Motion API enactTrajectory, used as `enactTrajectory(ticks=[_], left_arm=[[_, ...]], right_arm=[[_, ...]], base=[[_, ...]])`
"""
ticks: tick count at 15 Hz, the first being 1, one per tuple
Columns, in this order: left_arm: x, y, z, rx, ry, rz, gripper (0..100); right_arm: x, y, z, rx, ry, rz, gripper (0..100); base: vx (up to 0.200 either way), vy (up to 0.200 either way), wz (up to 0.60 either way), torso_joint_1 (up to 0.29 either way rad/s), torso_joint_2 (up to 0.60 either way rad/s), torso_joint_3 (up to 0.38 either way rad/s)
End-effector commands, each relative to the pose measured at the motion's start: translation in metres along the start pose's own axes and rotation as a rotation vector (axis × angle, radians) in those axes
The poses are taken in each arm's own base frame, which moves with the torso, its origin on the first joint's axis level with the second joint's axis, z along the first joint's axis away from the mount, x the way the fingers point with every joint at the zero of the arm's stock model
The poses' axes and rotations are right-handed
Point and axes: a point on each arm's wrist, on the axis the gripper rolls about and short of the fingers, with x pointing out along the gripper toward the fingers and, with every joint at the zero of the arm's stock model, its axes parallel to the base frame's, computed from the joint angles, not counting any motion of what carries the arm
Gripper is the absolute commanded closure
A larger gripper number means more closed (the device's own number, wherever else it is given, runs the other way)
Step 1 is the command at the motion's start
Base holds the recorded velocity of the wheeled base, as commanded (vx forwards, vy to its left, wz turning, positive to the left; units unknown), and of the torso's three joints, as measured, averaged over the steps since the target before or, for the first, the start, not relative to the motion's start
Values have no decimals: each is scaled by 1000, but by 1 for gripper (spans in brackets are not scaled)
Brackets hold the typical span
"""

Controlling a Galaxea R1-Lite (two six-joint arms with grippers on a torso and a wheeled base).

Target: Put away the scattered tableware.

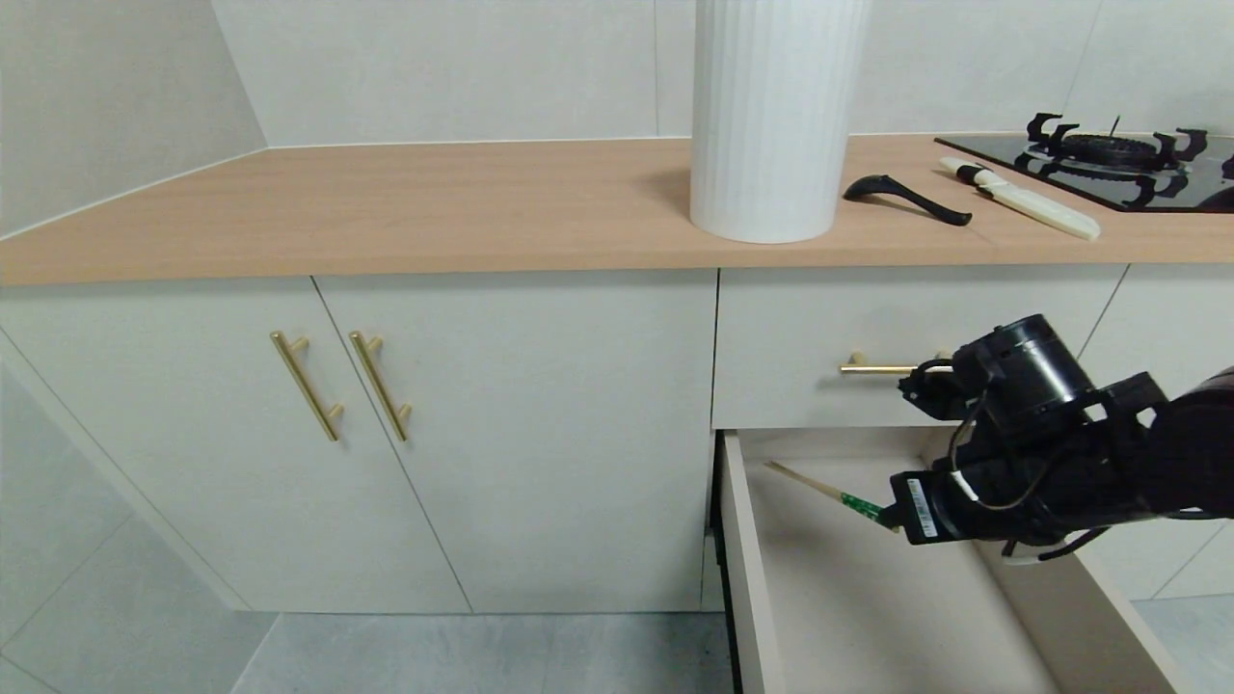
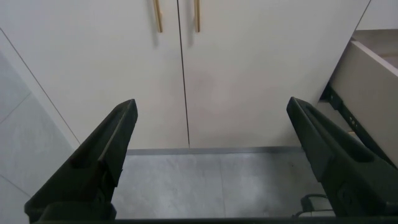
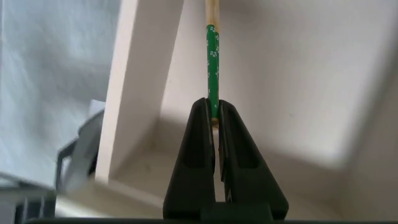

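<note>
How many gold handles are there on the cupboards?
3. One handle on the left cupboard door, one on the door beside it, and one on the shut drawer front, partly behind the right arm. The open drawer's handle may be hidden.

Soft, bright, even light falls from above. The vase (image 1: 771,116) throws a faint shadow leftward on the counter (image 1: 434,207), whose overhang shades the top of the doors (image 1: 540,434). The hob (image 1: 1118,193) glass mirrors its burner (image 1: 1109,149). The drawer (image 1: 747,578) is dimmer at its far end. Straight seams lean outward toward the head view's edges. The left gripper (image 2: 210,106) and right gripper (image 3: 215,104) read as dark shapes against pale surfaces, and the chopstick (image 3: 212,56) is well lit.
</note>
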Motion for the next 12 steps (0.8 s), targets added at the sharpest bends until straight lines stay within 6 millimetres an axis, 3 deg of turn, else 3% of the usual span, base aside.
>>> enactTrajectory(ticks=[1, 5, 12], left_arm=[[0, 0, 0, 0, 0, -1, 0], [0, 0, 0, 0, 0, -1, 0], [0, 0, 0, 0, 0, -1, 0]], right_arm=[[47, 0, -7, 49, 29, -62, 100], [85, 4, -17, 51, 17, -118, 100], [119, 2, -26, 72, 37, -146, 100]], base=[[0, 0, 0, 0, 0, 0], [0, 0, 0, 0, 0, 0], [0, 0, 0, 0, 0, 0]])
